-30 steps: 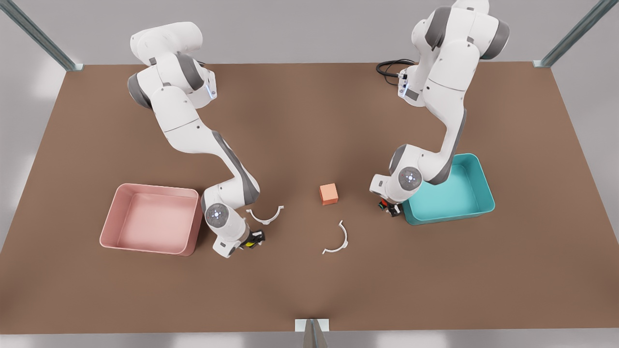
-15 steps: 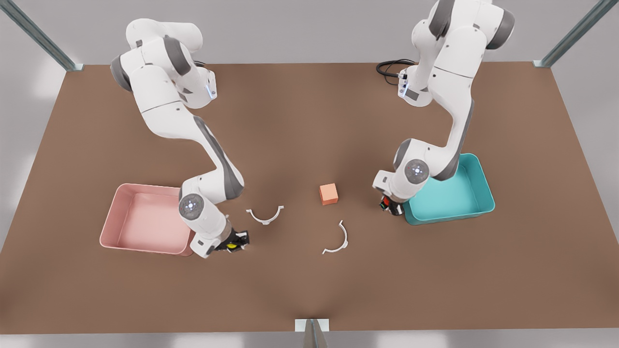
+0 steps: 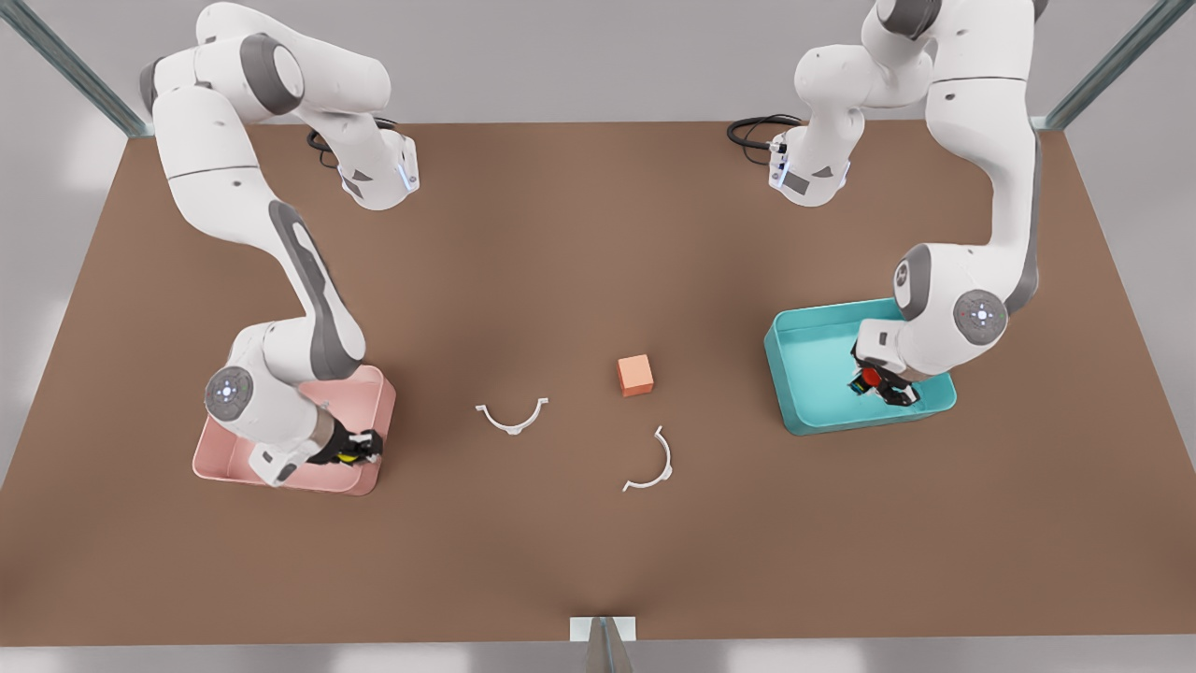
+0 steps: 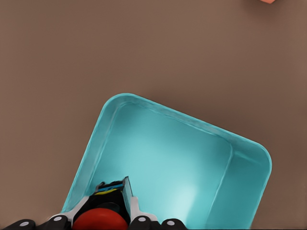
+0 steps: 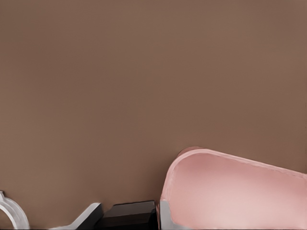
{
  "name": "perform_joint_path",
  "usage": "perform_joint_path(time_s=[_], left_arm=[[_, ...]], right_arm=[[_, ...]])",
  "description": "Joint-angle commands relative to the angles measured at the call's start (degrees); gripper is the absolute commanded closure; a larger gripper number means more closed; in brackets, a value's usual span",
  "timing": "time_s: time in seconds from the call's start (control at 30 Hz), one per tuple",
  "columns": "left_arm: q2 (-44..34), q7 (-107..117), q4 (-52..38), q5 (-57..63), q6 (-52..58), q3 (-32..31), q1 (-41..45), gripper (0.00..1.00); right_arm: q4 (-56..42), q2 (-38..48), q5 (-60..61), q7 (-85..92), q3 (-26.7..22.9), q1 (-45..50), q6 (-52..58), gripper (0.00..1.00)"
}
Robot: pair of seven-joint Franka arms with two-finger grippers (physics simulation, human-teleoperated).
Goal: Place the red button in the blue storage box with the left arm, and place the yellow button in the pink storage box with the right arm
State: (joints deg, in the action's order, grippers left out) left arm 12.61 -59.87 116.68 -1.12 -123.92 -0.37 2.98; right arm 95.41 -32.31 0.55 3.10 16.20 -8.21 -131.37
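Table [image 3: 579, 234]: brown surface under both arms.
Pink storage box [image 3: 374, 393]: directly beneath the right gripper [image 3: 360, 451], on the front view's left.
Blue storage box [image 3: 813, 374]: directly beneath the left gripper [image 3: 876, 385], on the front view's right.
Salmon cube [image 3: 635, 375]: on the table between the boxes, well apart from both grippers.
White curved pieces [image 3: 511, 417]: two, near the cube.
Right gripper: clenched on the yellow button [image 3: 349, 458], over the pink box's near corner.
Left gripper: clenched on the red button [image 3: 871, 377], held above the blue box's floor.
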Motion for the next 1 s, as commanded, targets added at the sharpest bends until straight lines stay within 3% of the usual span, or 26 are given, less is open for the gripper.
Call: perform_joint_path(time_s=[0.0, 0.03, 0.07, 0.1, 0.27, 0.3, 0.33, 0.37, 0.4, 0.5, 0.63, 0.67, 0.7, 0.73, 0.77, 0.8, 0.93, 0.97], left_arm=[[0.13, -15.1, 1.36, -0.2, 4.31, -0.07, 0.18, 0.51], [0.22, -15.18, 2.41, -0.2, 3.69, 0.02, 0.18, 0.51], [0.13, -15.27, 3.38, -0.2, 2.64, -0.07, 0.18, 0.31], [0.13, -15.36, 3.65, -0.2, 2.63, -0.07, 0.18, 0.0], [-0.65, -7.63, 2.68, -2.31, 2.81, 0.37, 0.01, 0.0], [-2.59, 3.87, 1.28, -2.31, 3.16, 0.37, 0.1, 0.0], [-3.03, 18.1, -3.81, -2.39, 9.47, 0.28, 0.27, 0.0], [-2.16, 27.15, -12.14, -2.48, 17.9, 0.28, 0.27, 0.0], [-1.8, 37.78, -18.31, -2.66, 21.44, 0.28, 0.18, 0.0], [-2.15, 56.09, -33.35, -2.57, 29.17, 0.11, 0.01, 0.0], [-1.98, 57.33, -36.87, -1.87, 32.96, -0.07, 0.88, 0.0], [-1.71, 57.33, -37.13, -1.87, 32.87, -0.07, 0.89, 0.0], [-0.92, 57.33, -37.66, -1.87, 32.87, -0.07, 0.89, 0.0], [-0.22, 57.59, -38.54, -0.2, 32.96, -0.07, 1.24, 0.0], [0.31, 59.61, -38.72, 0.42, 32.96, -0.07, 2.12, 0.0], [0.75, 59.96, -39.51, 0.42, 32.96, -0.07, 2.12, 0.0], [1.54, 59.96, -39.86, 0.42, 32.96, -0.07, 2.12, 0.0], [1.54, 59.96, -39.86, 0.42, 32.96, -0.07, 2.12, 0.0]], right_arm=[[0.56, 0.32, -0.55, 13.33, 0.15, -1.11, 1.12, 0.52], [0.56, 0.23, -0.46, 13.6, 0.15, -1.72, 1.12, 0.52], [0.74, 0.14, -0.28, 15.18, 0.15, -2.51, 1.12, 0.52], [0.83, 0.14, -0.28, 16.41, 0.41, -3.39, 1.12, 0.52], [2.94, 0.32, -0.28, 18.7, 2.43, -7.61, 4.01, 0.51], [3.11, 0.14, -0.28, 18.78, 2.43, -7.88, 4.46, 0.49], [3.55, 0.14, -0.28, 18.96, 2.43, -8.14, 4.46, 0.43], [3.73, 0.14, -0.28, 19.31, 2.43, -8.32, 4.46, 0.08], [3.64, 0.14, -0.28, 19.31, 2.43, -8.41, 4.46, 0.0], [1.54, 0.49, -0.46, 18.78, 2.52, -7.88, 4.54, 0.0], [-14.55, 4.78, -6.79, 7.53, 3.04, -2.6, 20.18, 0.0], [-12.98, 13.74, -6.0, 5.18, 0.6, -0.16, 24.92, 0.0], [-12.01, 18.15, -5.73, -1.25, -4.86, 5.13, 30.91, 0.0], [-4.9, 23.87, -3.01, -2.22, -10.21, 8.11, 32.49, 0.0], [-4.53, 23.96, -2.92, -4.42, -13.48, 11.63, 35.92, 0.0], [-9.27, 23.26, -2.04, -4.94, -13.57, 11.63, 35.83, 0.0], [-10.42, 22.9, -3.8, -6.09, -15.85, 12.42, 37.59, 0.0], [-10.16, 22.99, -2.22, -5.3, -19.79, 16.01, 37.68, 0.0]])
